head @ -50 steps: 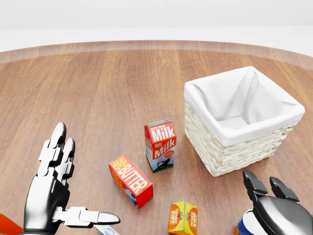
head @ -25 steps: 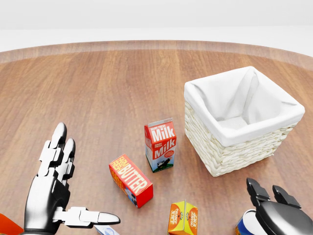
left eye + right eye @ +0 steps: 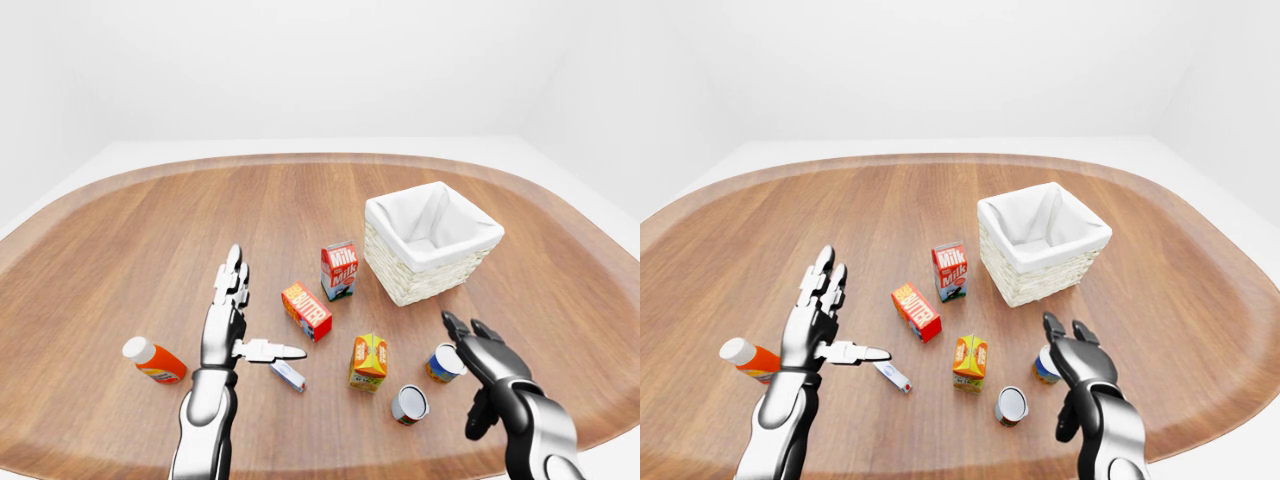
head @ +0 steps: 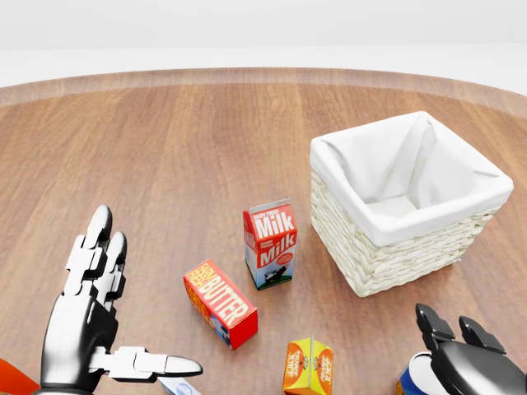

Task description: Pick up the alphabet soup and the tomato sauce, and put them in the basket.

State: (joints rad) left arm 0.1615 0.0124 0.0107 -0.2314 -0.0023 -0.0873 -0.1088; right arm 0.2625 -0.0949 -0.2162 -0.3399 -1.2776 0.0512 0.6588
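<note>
While the left robot hand (image 3: 228,325) is hovering flat with fingers spread and holding nothing, the right robot hand (image 3: 483,352) is reaching, fingers open, just beside an upright blue-labelled can (image 3: 443,363). A second can (image 3: 408,404) is standing upright on the surface (image 3: 150,250). The basket (image 3: 430,240) is standing beyond them, near the milk carton (image 3: 339,270).

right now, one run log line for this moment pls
phase: reach | right hand: open, by blue can | left hand: open, idle | second can: upright | basket: empty | held: nothing
</note>
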